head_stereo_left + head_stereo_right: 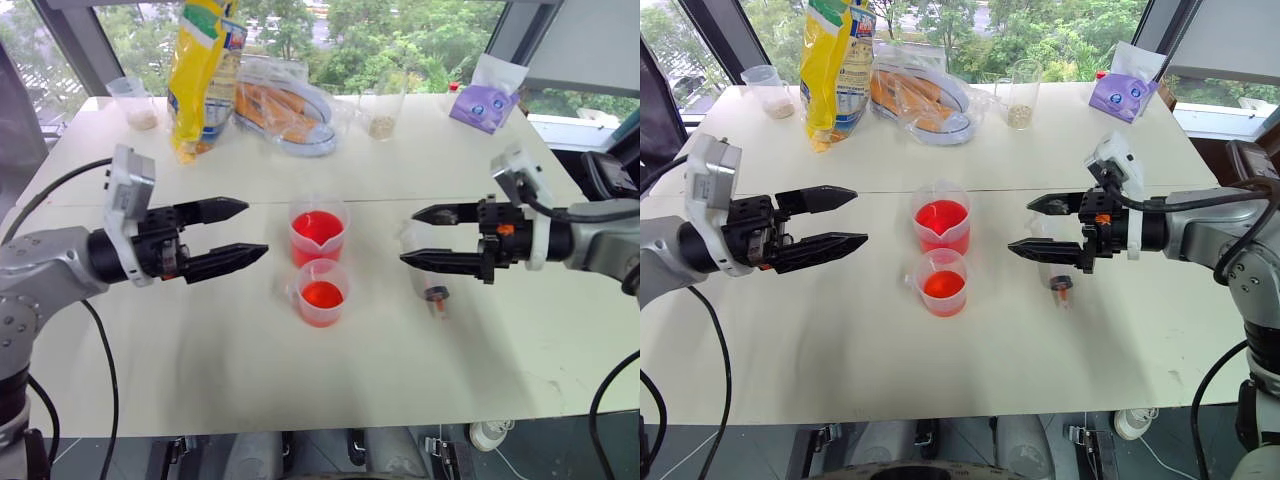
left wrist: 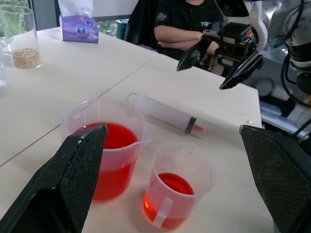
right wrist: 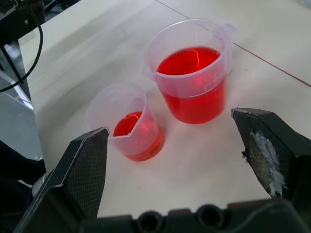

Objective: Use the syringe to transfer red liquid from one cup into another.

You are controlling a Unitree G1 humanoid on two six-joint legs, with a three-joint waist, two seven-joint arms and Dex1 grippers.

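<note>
your left gripper [image 1: 232, 235] and right gripper [image 1: 418, 239] hang released, grasping nothing. the syringe [image 2: 166, 113] lies flat on the table [image 1: 420, 160] under the right gripper, beside both beakers.

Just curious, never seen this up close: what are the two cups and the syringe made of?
Taller cup and shorter cup: likely clear, slightly frosted plastic, since the red liquid shows through the walls. Syringe: apparently clear plastic tube with a black, probably rubber, seal.
</note>
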